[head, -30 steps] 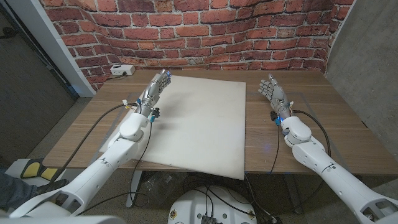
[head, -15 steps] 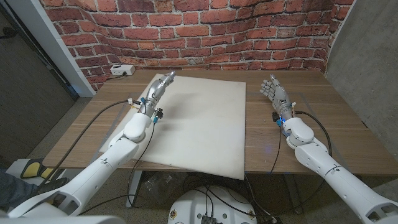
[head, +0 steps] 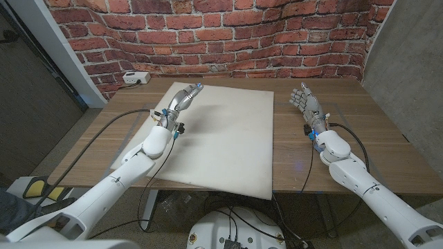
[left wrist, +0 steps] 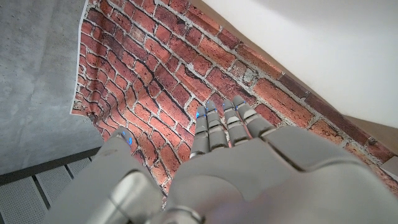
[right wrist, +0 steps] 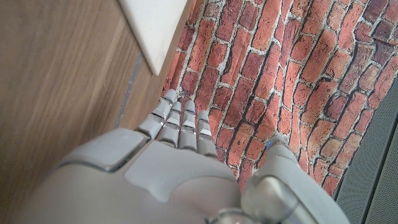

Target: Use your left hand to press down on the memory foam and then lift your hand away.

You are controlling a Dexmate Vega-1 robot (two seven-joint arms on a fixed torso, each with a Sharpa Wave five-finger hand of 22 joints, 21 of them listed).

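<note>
Left hand (head: 181, 99), fingers straight and holding nothing, hovers over the far left part of the flat white memory foam sheet (head: 221, 135) on the wooden counter (head: 360, 131) (contact unclear). Press and lift look undone.

A red brick wall (head: 228, 34) is rising behind the wooden surface (head: 346, 149), grey panels (head: 408, 62) are flanking it, and a white power strip (head: 136, 78) is lying near the wall.

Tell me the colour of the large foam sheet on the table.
Off-white, plain; the large rectangular foam sheet shows best in the head view.
</note>
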